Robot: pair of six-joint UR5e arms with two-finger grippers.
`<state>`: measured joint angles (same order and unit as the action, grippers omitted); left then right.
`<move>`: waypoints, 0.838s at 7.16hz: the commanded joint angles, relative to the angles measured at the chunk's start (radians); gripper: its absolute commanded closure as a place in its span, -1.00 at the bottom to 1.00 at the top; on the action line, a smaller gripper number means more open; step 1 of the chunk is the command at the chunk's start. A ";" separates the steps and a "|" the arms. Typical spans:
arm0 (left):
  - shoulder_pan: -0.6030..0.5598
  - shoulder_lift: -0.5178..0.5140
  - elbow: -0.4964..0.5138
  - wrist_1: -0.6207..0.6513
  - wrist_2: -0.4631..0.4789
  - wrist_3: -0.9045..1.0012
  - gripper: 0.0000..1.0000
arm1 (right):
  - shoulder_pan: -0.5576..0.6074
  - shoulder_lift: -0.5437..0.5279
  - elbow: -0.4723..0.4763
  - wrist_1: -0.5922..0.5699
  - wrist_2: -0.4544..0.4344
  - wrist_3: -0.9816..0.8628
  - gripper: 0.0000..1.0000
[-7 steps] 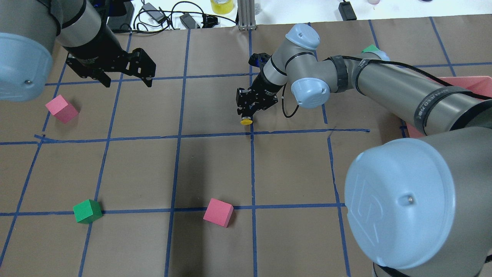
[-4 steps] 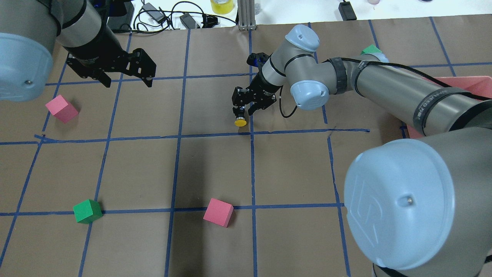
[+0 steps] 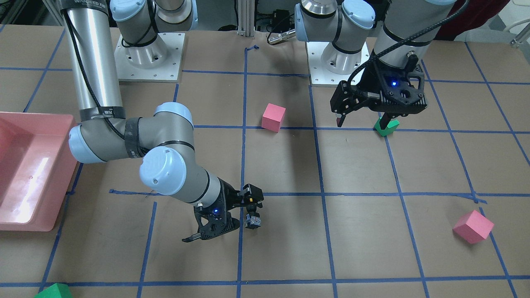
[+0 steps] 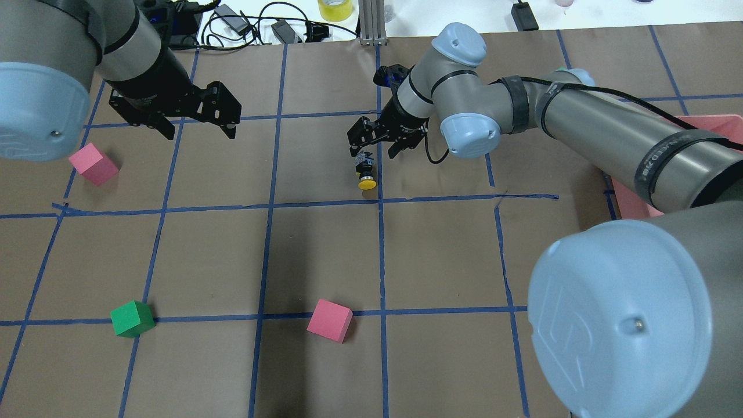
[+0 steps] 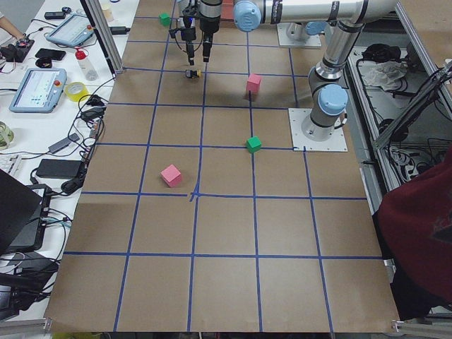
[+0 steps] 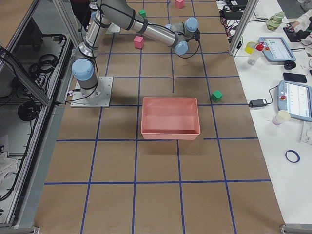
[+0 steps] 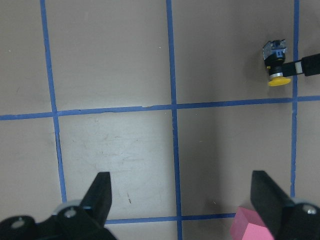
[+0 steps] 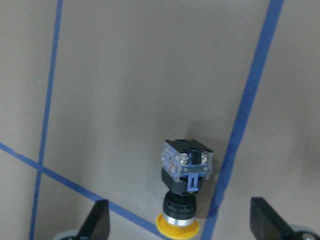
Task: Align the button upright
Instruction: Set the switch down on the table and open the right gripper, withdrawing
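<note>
button (image 4: 365, 173): on its side on tabletop (image 4: 325, 255), beside a tape line (image 4: 381, 244) | right tool (image 4: 372, 154): wide open, empty, just above | left tool (image 4: 199, 131): open, empty | handling: likely light, rigid; round body may roll, so grip the flat base block

The right wrist view cuts the button (image 8: 184, 172) at its bottom edge, showing only part of the yellow cap; the left-side view shows it too small to read. The left wrist view crops a pink cube (image 7: 247, 227), and in the front view the left claw (image 3: 363, 122) covers part of a green cube (image 3: 391, 128) while the edge cuts a second green cube (image 3: 53, 291).
</note>
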<state>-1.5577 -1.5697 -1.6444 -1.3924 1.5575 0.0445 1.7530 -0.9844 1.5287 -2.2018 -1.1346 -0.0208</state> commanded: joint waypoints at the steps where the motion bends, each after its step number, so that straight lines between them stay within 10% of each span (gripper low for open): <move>1: -0.018 -0.007 -0.024 0.006 -0.005 -0.072 -1.00 | -0.033 -0.098 0.004 0.042 -0.201 -0.004 -1.00; 3: -0.086 -0.036 -0.073 0.163 -0.005 -0.119 -1.00 | -0.098 -0.241 0.017 0.236 -0.424 0.007 -1.00; 6: -0.240 -0.139 -0.129 0.482 0.007 -0.309 -1.00 | -0.110 -0.423 -0.001 0.359 -0.432 -0.002 -1.00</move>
<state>-1.7407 -1.6615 -1.7478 -1.0450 1.5585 -0.2011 1.6456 -1.3361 1.5332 -1.8702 -1.5601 -0.0200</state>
